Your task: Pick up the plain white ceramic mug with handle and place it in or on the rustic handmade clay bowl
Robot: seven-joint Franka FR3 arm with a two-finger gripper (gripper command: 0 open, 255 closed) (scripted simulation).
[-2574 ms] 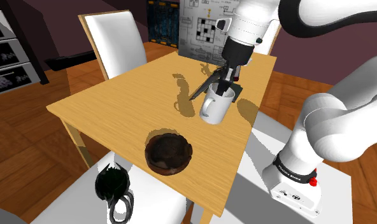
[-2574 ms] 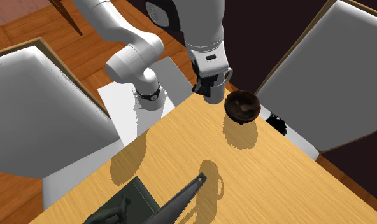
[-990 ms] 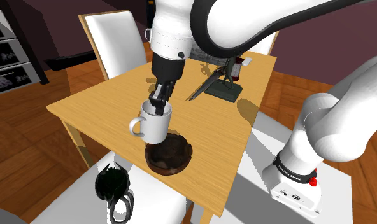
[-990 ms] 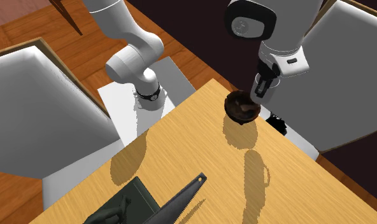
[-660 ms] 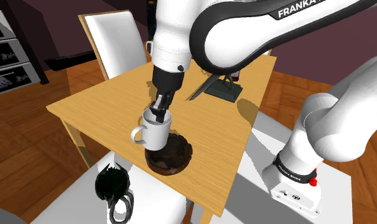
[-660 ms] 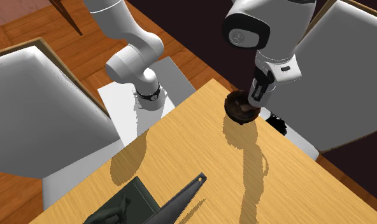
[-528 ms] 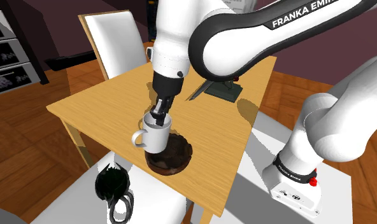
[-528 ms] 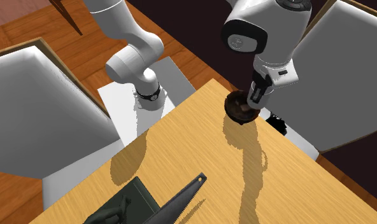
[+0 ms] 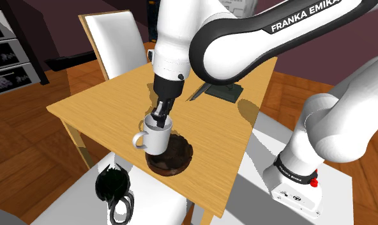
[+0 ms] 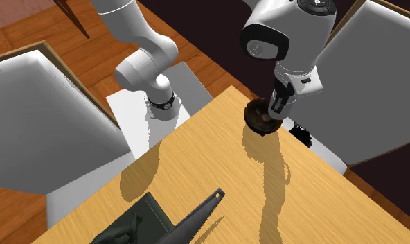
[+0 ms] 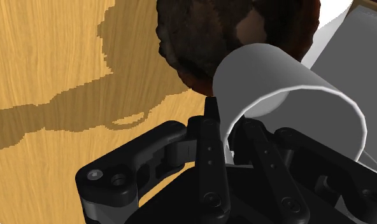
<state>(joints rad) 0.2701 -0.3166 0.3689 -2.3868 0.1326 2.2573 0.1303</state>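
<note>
The wooden table is the largest thing, and my white arm bends over it. Near the table's edge at 6 o'clock in the shoulder view lies the dark brown bowl. The white mug hangs over the bowl's 10 o'clock part, with its base very close to the rim or already touching it; I cannot tell which. My gripper pinches the mug's wall at the rim, one finger inside and one outside

What has changed: some seconds ago I held the mug at about 1 o'clock from the bowl, beside the stand with the saw. One second ago it was over the bowl but higher. Now it has come down, in the last half second only a little. I judge that the carrying is done and the release remains

The mug is upright: its long axis is vertical, the mouth is up, and the handle points to 9 o'clock in the shoulder view, away from the bowl's middle. As it sits off-centre, it may tip on the bowl's slope when I open
</note>
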